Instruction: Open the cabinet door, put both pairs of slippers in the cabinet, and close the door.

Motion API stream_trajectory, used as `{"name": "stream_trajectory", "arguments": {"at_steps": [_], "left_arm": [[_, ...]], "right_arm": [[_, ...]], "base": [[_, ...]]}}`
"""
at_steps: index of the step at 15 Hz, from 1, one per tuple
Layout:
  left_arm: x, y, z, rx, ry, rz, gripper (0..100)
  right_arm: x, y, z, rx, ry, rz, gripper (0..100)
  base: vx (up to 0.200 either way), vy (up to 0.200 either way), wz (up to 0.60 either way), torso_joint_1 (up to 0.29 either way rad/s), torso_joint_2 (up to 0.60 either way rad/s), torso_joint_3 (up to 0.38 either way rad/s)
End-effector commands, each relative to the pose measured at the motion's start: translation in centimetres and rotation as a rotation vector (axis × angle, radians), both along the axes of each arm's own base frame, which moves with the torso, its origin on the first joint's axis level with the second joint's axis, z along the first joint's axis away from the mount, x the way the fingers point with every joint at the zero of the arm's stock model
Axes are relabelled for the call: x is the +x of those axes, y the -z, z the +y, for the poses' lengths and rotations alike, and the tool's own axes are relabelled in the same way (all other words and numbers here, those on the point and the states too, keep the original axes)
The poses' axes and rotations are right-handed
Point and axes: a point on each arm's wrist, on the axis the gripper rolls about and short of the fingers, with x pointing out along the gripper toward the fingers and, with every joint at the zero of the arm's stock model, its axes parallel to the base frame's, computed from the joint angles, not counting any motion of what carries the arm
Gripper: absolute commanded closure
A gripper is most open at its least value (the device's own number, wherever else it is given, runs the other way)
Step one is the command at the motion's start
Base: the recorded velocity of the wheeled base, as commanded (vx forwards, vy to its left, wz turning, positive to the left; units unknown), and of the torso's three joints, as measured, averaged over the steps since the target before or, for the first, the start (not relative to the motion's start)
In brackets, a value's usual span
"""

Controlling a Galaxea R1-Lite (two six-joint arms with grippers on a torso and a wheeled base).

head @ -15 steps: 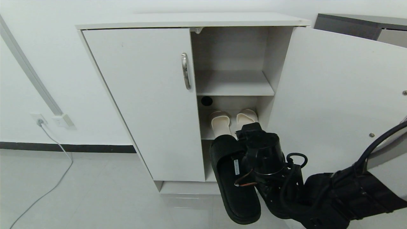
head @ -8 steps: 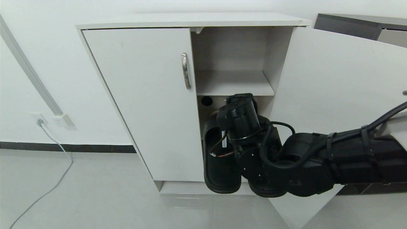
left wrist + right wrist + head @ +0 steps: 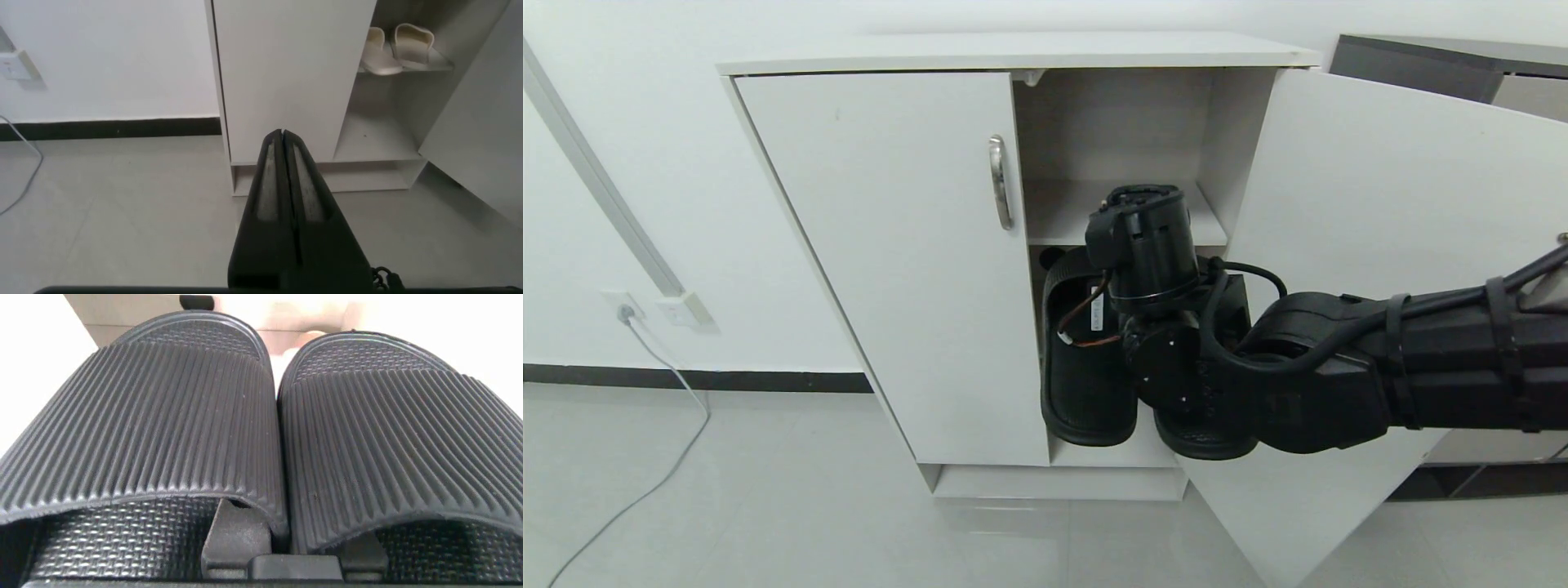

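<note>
Right gripper (image 3: 288, 554) clamps 2 black slippers (image 3: 1086, 388) at the open cabinet (image 3: 1013, 52) — left gripper (image 3: 283, 175) closed.

Wall socket (image 3: 623, 311), grey cable (image 3: 658, 353) trailing across floor (image 3: 768, 523), black baseboard (image 3: 686, 380)

Hidden and cut off

The right arm (image 3: 1339, 384) covers much of the black slippers (image 3: 1086, 392), the right one almost wholly, and the spot where they are held. The open door (image 3: 1380, 204) runs past the right edge. In the left wrist view, the white slippers (image 3: 398, 45) are not cut off.
</note>
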Motion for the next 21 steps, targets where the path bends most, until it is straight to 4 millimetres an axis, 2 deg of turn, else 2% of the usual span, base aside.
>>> {"name": "stream_trajectory", "arguments": {"at_steps": [1,12,21], "left_arm": [[0.01,0.0,0.0,0.0,0.0,0.001,100],[0.01,0.0,0.0,0.0,0.0,0.001,100],[0.01,0.0,0.0,0.0,-0.002,0.001,100]], "right_arm": [[0.08,0.13,0.03,-0.002,0.001,0.002,100],[-0.07,-0.2,-0.07,0.003,0.002,-0.005,100],[0.61,-0.12,0.0,-0.018,-0.003,-0.008,100]], "base": [[0.2,0.0,0.0,0.007,0.0,-0.002],[0.2,0.0,0.0,0.003,0.0,0.003],[0.0,0.0,0.0,0.0,0.0,0.0]]}}
